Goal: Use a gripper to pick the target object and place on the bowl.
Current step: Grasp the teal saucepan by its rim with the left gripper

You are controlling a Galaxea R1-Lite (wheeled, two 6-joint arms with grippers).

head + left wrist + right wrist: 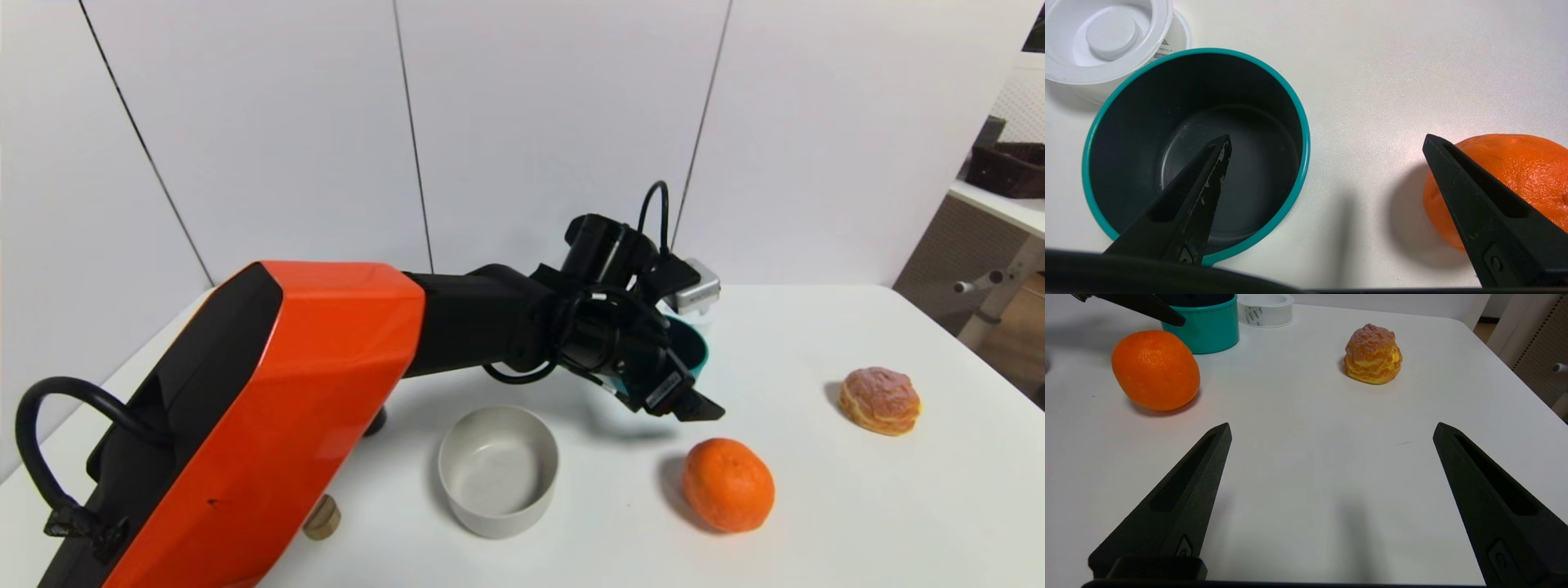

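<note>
The teal saucepan (699, 353) stands on the white table, mostly hidden behind my left gripper (694, 392). In the left wrist view the saucepan (1196, 151) shows its dark inside; its handle is hidden. My left gripper (1327, 139) is open and empty above it: one finger (1208, 179) hangs over the pan's inside, the other (1470, 192) is out over the orange's side, with the pan's rim between them. The off-white bowl (498, 469) stands empty nearer me, to the left of the pan. My right gripper (1331, 430) is open and empty, low over bare table.
An orange (728, 483) lies right of the bowl, close to the pan. A cream puff (880, 400) sits farther right. A flat white round dish (1106, 41) touches the pan's far side. A small tan piece (322, 518) lies by the left arm.
</note>
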